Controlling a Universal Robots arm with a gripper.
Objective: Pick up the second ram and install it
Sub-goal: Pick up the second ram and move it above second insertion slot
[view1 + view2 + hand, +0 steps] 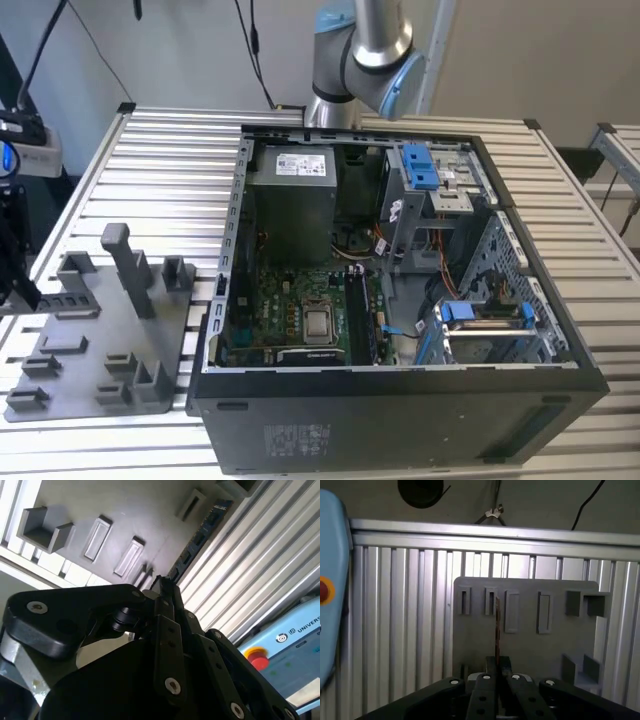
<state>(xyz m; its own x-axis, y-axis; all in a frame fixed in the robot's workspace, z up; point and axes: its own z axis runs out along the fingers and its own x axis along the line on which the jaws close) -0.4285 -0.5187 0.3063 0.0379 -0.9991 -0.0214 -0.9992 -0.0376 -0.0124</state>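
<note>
In both wrist views my gripper (162, 587) (496, 666) is shut on the second ram (200, 535) (496, 630). The ram is a thin dark blue stick with black chips, and it reaches out beyond the fingertips. It shows edge-on in the first wrist view, over the grey holder tray (530, 645) (125, 510) and near the tray's row of slots. Whether its far end touches the tray I cannot tell. In the exterior view the tray (100, 340) lies at the left, and the black gripper body (15, 260) sits at the left edge beside it.
An open computer case (400, 300) lies at the exterior view's right of the tray, with its green motherboard (300, 310), power supply (290, 200) and blue-tabbed drive cages exposed. The ribbed aluminium table (170, 190) carries everything. A pale blue pendant with a red button (280, 645) (327, 590) lies nearby.
</note>
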